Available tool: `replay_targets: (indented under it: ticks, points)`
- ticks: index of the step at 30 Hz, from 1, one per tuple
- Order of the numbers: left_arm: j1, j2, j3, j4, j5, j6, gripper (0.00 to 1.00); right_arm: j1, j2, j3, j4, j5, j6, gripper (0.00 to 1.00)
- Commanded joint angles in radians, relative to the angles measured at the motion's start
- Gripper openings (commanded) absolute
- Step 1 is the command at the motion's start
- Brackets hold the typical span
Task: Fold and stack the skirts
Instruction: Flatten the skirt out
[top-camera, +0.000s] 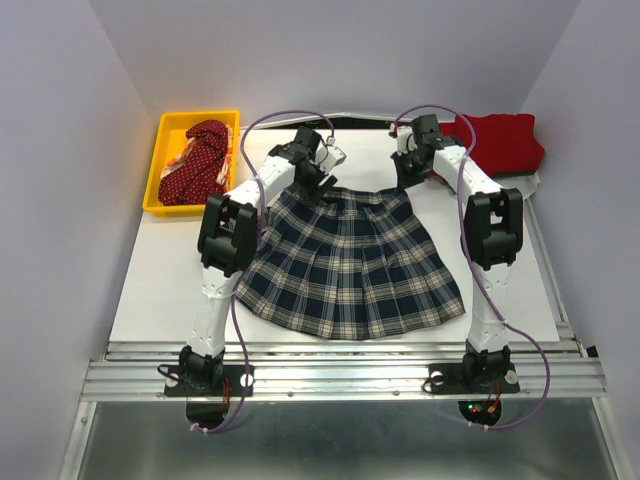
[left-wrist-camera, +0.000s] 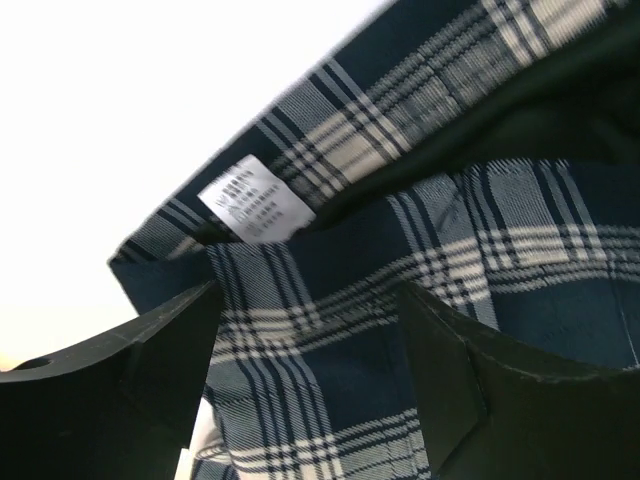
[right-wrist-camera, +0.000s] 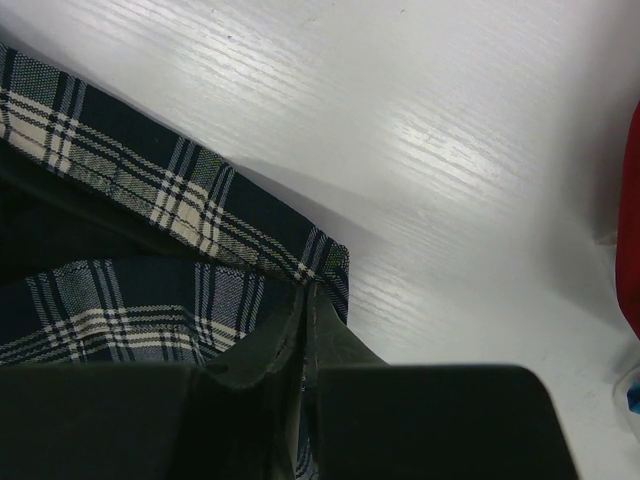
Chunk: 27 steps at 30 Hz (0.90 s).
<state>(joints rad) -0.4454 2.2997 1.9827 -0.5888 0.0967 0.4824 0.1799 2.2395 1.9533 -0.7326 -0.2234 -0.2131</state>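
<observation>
Cloth sits furthest left: a dark red dotted skirt (top-camera: 200, 160) lies bunched in a yellow bin (top-camera: 155, 170), well off to the left of the left gripper (top-camera: 318, 180). That gripper hangs over the left end of the plaid skirt's (top-camera: 350, 265) waistband with its jaws wide apart, one finger (left-wrist-camera: 150, 370) on each side of the cloth below it and a white label (left-wrist-camera: 255, 205) just ahead of them. The plaid skirt lies spread flat on the white table (top-camera: 160, 290), fanning from both grippers back toward the arm bases. The right gripper (top-camera: 408, 180) is pinched closed on the waistband's right corner. Just beyond it to the right lies a plain red skirt (top-camera: 500, 140), folded.
</observation>
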Motion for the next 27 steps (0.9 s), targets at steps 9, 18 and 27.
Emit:
replay_targets:
  ticks: [9,18,27]
  points:
    - [0.001,0.018,0.087,0.015,0.021,-0.001,0.34,-0.002,0.035,-0.017,0.002,0.044,-0.003,0.04]
    - [0.001,0.018,0.064,0.006,0.064,0.005,0.57,-0.002,0.038,-0.025,0.006,0.044,-0.002,0.01]
    - [0.023,0.018,0.093,0.006,0.044,-0.025,0.00,-0.002,0.034,-0.036,0.013,0.047,-0.012,0.01]
